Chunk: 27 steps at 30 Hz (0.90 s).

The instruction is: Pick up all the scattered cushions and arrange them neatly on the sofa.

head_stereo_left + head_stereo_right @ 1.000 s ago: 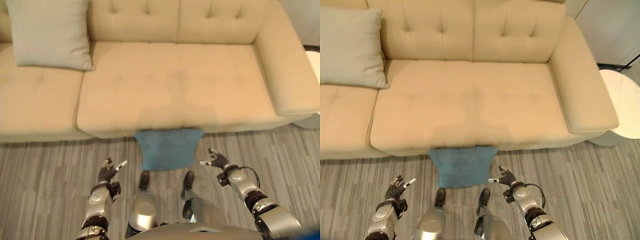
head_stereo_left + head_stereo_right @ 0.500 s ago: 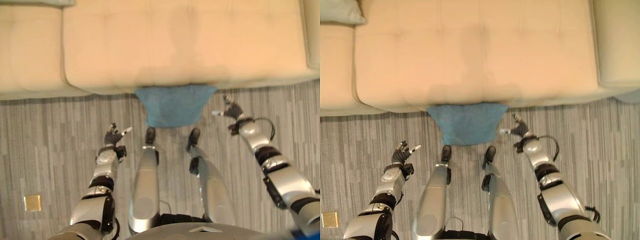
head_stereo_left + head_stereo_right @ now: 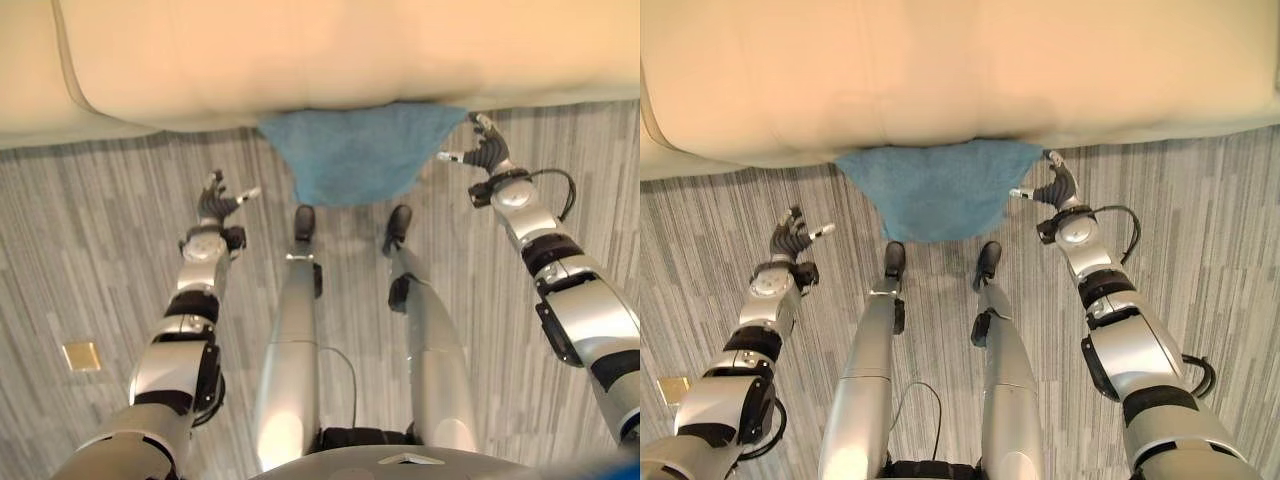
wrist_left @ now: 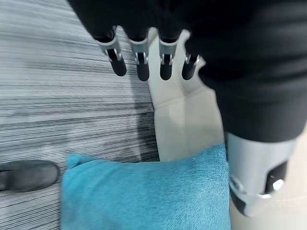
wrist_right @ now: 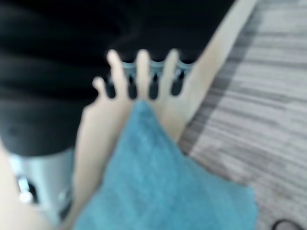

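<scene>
Cushion: a teal-blue square fabric cushion (image 3: pixel 355 152) lies on the floor, its far edge tucked against the bottom front of the sofa, the near part spread out over the carpet. It sits between the two hands, and neither hand touches it as far as I can see.

Sofa: a cream, smooth upholstered sofa (image 3: pixel 940 70) runs across the far side of the scene; a seam between two seat cushions shows near its left end.

Floor: grey striped carpet (image 3: pixel 90 250) with thin pale and dark lines covers the ground in front of the sofa.

Floor plate: a small square brass-coloured plate (image 3: pixel 80 355) is set into the carpet, well apart from the cushion, on the robot's left.

Left hand: the left hand (image 3: pixel 216 203) hangs above the carpet, near the cushion's left edge but apart from it. Its fingers (image 4: pixel 139 60) are straight and spread, holding nothing, with the cushion and the sofa's base beyond them.

Right hand: the right hand (image 3: pixel 1051 187) hovers just beside the cushion's right corner, close under the sofa's front edge. Its fingers are loosely extended with the thumb standing apart, empty; from its own wrist the fingertips reach toward the cushion's corner.
</scene>
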{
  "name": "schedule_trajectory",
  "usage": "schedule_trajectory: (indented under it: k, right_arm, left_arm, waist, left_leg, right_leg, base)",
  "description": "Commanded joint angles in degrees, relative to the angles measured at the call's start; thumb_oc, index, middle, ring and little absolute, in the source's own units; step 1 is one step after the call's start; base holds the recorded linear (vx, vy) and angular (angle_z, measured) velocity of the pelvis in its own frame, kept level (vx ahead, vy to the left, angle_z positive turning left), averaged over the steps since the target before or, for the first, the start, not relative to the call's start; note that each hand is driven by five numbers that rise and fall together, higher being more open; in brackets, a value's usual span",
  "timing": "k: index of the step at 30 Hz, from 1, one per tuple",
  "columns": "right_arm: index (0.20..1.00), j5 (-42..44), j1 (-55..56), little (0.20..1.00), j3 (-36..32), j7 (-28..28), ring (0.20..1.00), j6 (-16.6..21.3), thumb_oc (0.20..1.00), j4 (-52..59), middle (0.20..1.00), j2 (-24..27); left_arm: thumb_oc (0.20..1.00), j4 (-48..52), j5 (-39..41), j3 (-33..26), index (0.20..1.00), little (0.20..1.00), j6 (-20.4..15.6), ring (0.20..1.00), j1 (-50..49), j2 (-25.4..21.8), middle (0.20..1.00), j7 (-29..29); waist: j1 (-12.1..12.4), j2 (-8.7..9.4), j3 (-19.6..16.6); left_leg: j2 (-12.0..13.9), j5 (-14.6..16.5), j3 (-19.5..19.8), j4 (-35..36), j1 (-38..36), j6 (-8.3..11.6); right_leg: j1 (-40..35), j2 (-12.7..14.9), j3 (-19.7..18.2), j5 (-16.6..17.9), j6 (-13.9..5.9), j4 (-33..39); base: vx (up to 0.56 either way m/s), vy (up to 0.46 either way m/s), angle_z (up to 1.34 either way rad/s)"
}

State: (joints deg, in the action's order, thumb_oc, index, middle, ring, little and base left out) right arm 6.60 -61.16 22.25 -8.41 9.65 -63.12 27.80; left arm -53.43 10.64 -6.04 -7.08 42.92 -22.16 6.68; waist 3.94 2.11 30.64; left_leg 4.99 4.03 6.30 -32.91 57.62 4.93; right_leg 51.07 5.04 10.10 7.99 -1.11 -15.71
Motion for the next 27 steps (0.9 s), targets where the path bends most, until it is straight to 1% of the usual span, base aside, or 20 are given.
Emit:
schedule_trajectory:
  k: [1,2,3,6,8,9,11,12,14,16,19,24,27]
  right_arm:
    - [1.0,2.12,-1.2,1.0,0.87,0.34,1.0,0.76,1.0,-0.08,1.0,3.13]
    - [1.0,2.48,-3.77,1.0,1.83,0.02,1.0,0.51,1.0,-2.23,1.0,3.05]
    - [1.0,2.5,-3.91,1.0,1.86,0.04,1.0,0.55,1.0,-2.33,1.0,3.05]
    - [1.0,2.84,-7.15,1.0,3.15,-0.54,1.0,0.31,1.0,-5.84,1.0,3.58]
    - [1.0,2.88,-8.78,1.0,3.23,-1.29,1.0,-0.12,1.0,-7.79,1.0,4.23]
    - [1.0,3.23,-10.71,1.0,3.2,-1.84,1.0,-0.48,1.0,-9.46,1.0,4.32]
    - [1.0,4.28,-14.97,1.0,3.39,-3.37,1.0,-1.11,1.0,-13.19,1.0,4.06]
    - [1.0,5.04,-17.73,1.0,3.83,-5.0,1.0,-1.26,1.0,-15.97,1.0,4.7]
    - [1.0,5.31,-18.3,1.0,3.77,-5.61,1.0,-1.27,1.0,-16.38,1.0,5.16]
    - [1.0,5.95,-18.82,1.0,3.1,-7.02,1.0,-0.99,1.0,-16.36,1.0,6.41]
    - [1.0,6.22,-18.48,1.0,2.05,-7.76,1.0,-1.19,1.0,-14.79,1.0,7.88]
    - [1.0,5.95,-17.99,1.0,3.08,-6.08,1.0,-2.89,1.0,-17.45,1.0,8.69]
    - [1.0,5.37,-18.24,1.0,4.22,-4.7,1.0,-4.01,1.0,-18.91,1.0,8.08]
  left_arm:
    - [1.0,0.13,1.7,-1.96,1.0,1.0,-0.83,1.0,-0.55,-1.36,1.0,1.38]
    - [1.0,-0.81,2.25,-1.73,1.0,1.0,-0.76,1.0,1.44,-1.55,1.0,1.63]
    - [1.0,-0.84,2.26,-1.77,1.0,1.0,-0.77,1.0,1.53,-1.57,1.0,1.63]
    - [1.0,-1.51,2.68,-0.89,1.0,1.0,-0.92,1.0,3.34,-2.05,1.0,1.81]
    - [1.0,-1.62,2.62,-0.2,1.0,1.0,-0.79,1.0,4.28,-1.98,1.0,1.49]
    - [1.0,-1.87,2.84,-0.13,1.0,1.0,-1.02,1.0,5.08,-2.07,1.0,1.44]
    - [1.0,-3.0,3.04,0.18,1.0,1.0,-1.18,1.0,6.03,-2.44,1.0,1.31]
    - [1.0,-2.64,3.16,0.42,1.0,1.0,-1.11,1.0,6.19,-2.53,1.0,1.06]
    - [1.0,-1.95,3.18,0.58,1.0,1.0,-1.02,1.0,6.23,-2.45,1.0,0.99]
    - [1.0,-0.99,3.43,0.02,1.0,1.0,-1.02,1.0,6.09,-2.18,1.0,1.15]
    - [1.0,0.43,3.48,-0.1,1.0,1.0,-0.75,1.0,5.62,-1.61,1.0,1.41]
    - [1.0,1.03,3.9,1.3,1.0,1.0,-0.45,1.0,6.33,-1.07,1.0,1.62]
    - [1.0,0.84,4.05,2.64,1.0,1.0,-0.6,1.0,8.35,-0.78,1.0,1.98]
  waist:
    - [-0.52,-1.31,-0.85]
    - [-0.66,-1.37,-0.85]
    - [-0.68,-1.36,-0.85]
    - [-0.7,-1.79,-0.85]
    - [-1.4,-1.79,-0.85]
    - [-1.83,-1.89,-0.85]
    - [-2.41,-2.13,-0.85]
    - [-3.05,-2.37,-0.85]
    - [-3.32,-2.37,-0.85]
    - [-4.06,-2.54,-0.85]
    - [-4.99,-2.29,-0.85]
    - [-5.05,-2.23,-0.85]
    - [-4.95,-2.3,-0.85]
  left_leg:
    - [1.28,-10.33,10.68,2.84,-1.83,9.19]
    - [1.25,-10.21,11.38,2.55,-0.61,9.44]
    - [1.23,-10.2,11.38,2.47,-0.47,9.44]
    - [0.54,-10.49,12.31,1.37,1.69,10.04]
    - [0.17,-10.5,12.37,0.61,2.95,10.07]
    - [-0.03,-10.41,12.21,0.36,3.62,10.07]
    - [-0.02,-10.39,11.93,0.34,4.63,10.07]
    - [-0.41,-10.65,12.04,0.08,5.93,10.07]
    - [-0.62,-10.57,12.13,-0.11,6.37,10.07]
    - [-0.93,-10.86,12.22,-0.37,6.98,10.07]
    - [-1.38,-11.12,11.91,-0.73,7.15,10.07]
    - [-1.53,-11.27,12.19,-0.81,7.04,10.07]
    - [-1.94,-11.24,12.59,-1.15,7.3,10.07]
  right_leg:
    - [-0.97,5.68,-11.35,2.77,-7.05,-8.41]
    - [0.7,5.58,-12.63,2.64,-7.53,-9.24]
    - [0.84,5.59,-12.64,2.61,-7.54,-9.33]
    - [3.75,5.31,-14.45,3.0,-8.92,-11.59]
    - [5.53,5.64,-15.6,2.61,-9.57,-12.52]
    - [6.89,5.84,-16.24,2.72,-10.28,-13.37]
    - [8.32,5.61,-16.85,2.27,-10.73,-13.95]
    - [9.87,5.76,-17.15,1.91,-11.37,-14.62]
    - [10.42,5.78,-17.42,1.68,-11.45,-14.72]
    - [11.61,5.53,-17.96,1.79,-12.25,-15.65]
    - [12.48,5.67,-18.61,1.65,-12.55,-16.56]
    - [13.74,5.56,-18.69,1.4,-12.79,-17.89]
    - [14.89,5.63,-18.81,1.79,-13.08,-18.82]
  base:
    - [0.02,0.031,0.04]
    - [0.01,0.037,0.03]
    - [0.01,0.041,0.06]
    - [0.01,0.039,0.04]
    - [0.01,0.027,0.04]
    - [0.0,0.076,0.12]
    - [-0.02,0.077,0.08]
    - [0.0,0.054,-0.03]
    - [0.0,0.021,-0.01]
    - [-0.01,0.03,0.07]
    - [0.0,0.013,0.03]
    - [0.0,-0.017,0.0]
    - [0.0,-0.01,0.0]
